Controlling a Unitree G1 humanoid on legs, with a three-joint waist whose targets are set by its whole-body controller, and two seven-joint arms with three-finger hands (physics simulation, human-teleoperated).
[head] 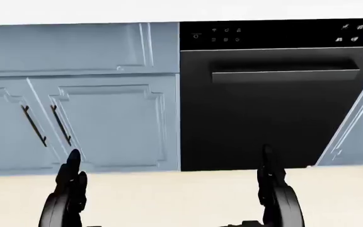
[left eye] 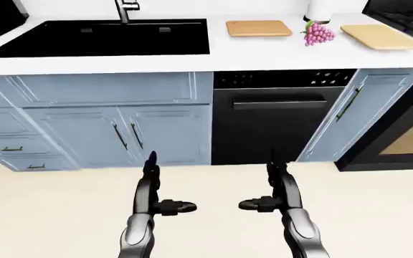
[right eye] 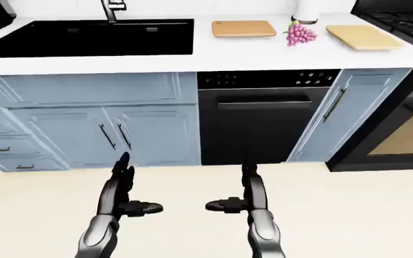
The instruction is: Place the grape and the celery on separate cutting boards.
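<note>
A purple bunch of grapes (left eye: 317, 34) lies on the white counter (left eye: 264, 54) at the upper right of the left-eye view, between two wooden cutting boards. One board (left eye: 259, 28) is to its left, the other board (left eye: 381, 36) to its right. No celery shows in any view. My left hand (left eye: 156, 188) and right hand (left eye: 272, 185) hang low over the floor, far below the counter. Both have fingers spread and hold nothing.
A black sink (left eye: 106, 37) with a faucet (left eye: 125, 9) fills the counter's left part. Blue cabinets (left eye: 84, 123) stand below it, a black dishwasher (left eye: 278, 115) beside them, an oven (left eye: 407, 129) and stove (left eye: 407, 16) at the right. Beige floor (left eye: 48, 215) lies beneath my hands.
</note>
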